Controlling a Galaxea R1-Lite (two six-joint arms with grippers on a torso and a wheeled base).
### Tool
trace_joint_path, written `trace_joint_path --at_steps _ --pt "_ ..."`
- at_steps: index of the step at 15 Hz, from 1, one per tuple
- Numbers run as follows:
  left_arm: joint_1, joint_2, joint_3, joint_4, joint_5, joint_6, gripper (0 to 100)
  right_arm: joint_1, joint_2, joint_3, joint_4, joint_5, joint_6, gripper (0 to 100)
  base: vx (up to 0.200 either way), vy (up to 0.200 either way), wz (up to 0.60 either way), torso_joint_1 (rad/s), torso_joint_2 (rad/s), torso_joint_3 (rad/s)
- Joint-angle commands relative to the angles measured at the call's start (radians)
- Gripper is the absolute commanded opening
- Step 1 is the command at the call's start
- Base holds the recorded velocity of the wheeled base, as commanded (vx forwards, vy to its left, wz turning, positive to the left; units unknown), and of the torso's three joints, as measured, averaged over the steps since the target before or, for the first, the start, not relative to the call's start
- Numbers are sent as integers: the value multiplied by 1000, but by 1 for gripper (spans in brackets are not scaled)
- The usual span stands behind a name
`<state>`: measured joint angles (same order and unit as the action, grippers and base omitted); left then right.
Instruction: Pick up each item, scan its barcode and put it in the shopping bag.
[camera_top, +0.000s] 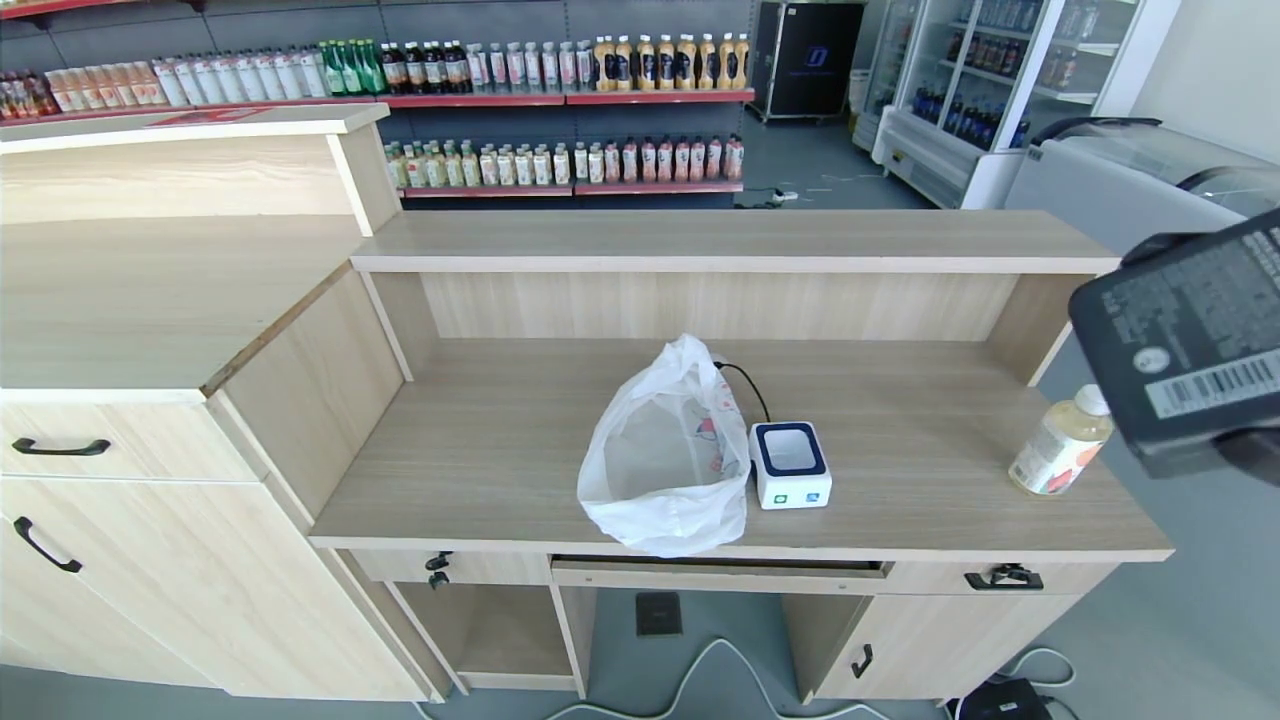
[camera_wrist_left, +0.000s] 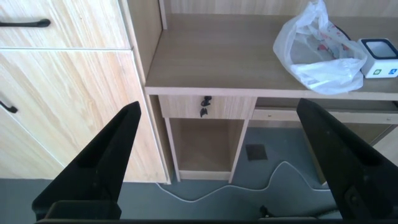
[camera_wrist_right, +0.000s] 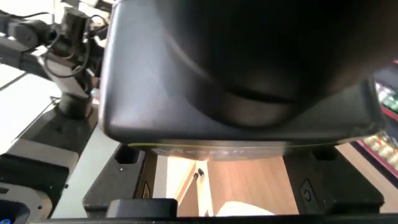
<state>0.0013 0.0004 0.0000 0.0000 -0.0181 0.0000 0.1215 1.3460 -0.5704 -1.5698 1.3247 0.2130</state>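
Wooden shop worktop: shopping bag and scanner near front edge, bottle at right edge. Right pincer clamps a black box; left pincer gapes wide.

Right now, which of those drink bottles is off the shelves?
The pale yellow plastic bottle with a white cap: it stands at the right end of the wooden counter, while the others line the store shelves behind.

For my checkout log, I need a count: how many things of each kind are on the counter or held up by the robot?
shopping bag: 1
barcode scanner: 1
bottle: 1
black packet, held in the air: 1
Total: 4
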Motion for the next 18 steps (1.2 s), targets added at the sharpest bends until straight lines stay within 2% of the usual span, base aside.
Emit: trace_joint_path --at_steps 1,3,4,5,7,9,11,13,14,16,17,18 --pt "0 1 0 0 0 -2 100 -487 -168 -6 -1 -295 417 0 0 0 0 0 0 0" --pt "0 1 0 0 0 0 100 -683 -153 27 14 -437 583 0 0 0 0 0 0 0" --pt "0 0 0 0 0 0 100 -712 -149 55 37 -470 612 0 0 0 0 0 0 0" --pt "0 1 0 0 0 0 100 -746 -111 67 54 -564 611 0 0 0 0 0 0 0" --pt "0 1 0 0 0 0 100 -760 -42 70 73 -757 609 0 0 0 0 0 0 0" --pt "0 1 0 0 0 0 100 -744 32 84 151 -834 603 0 0 0 0 0 0 0" --pt "0 1 0 0 0 -2 100 -741 94 76 232 -845 583 0 0 0 0 0 0 0" --pt "0 1 0 0 0 0 100 -712 190 75 321 -846 417 0 0 0 0 0 0 0" --pt "0 1 0 0 0 0 100 -655 203 67 390 -848 327 0 0 0 0 0 0 0" --pt "0 0 0 0 0 0 100 -632 208 52 565 -840 95 0 0 0 0 0 0 0" --pt "0 1 0 0 0 -2 100 -617 206 52 636 -841 25 0 0 0 0 0 0 0" --pt "0 0 0 0 0 -2 100 -609 205 53 703 -841 14 0 0 0 0 0 0 0"
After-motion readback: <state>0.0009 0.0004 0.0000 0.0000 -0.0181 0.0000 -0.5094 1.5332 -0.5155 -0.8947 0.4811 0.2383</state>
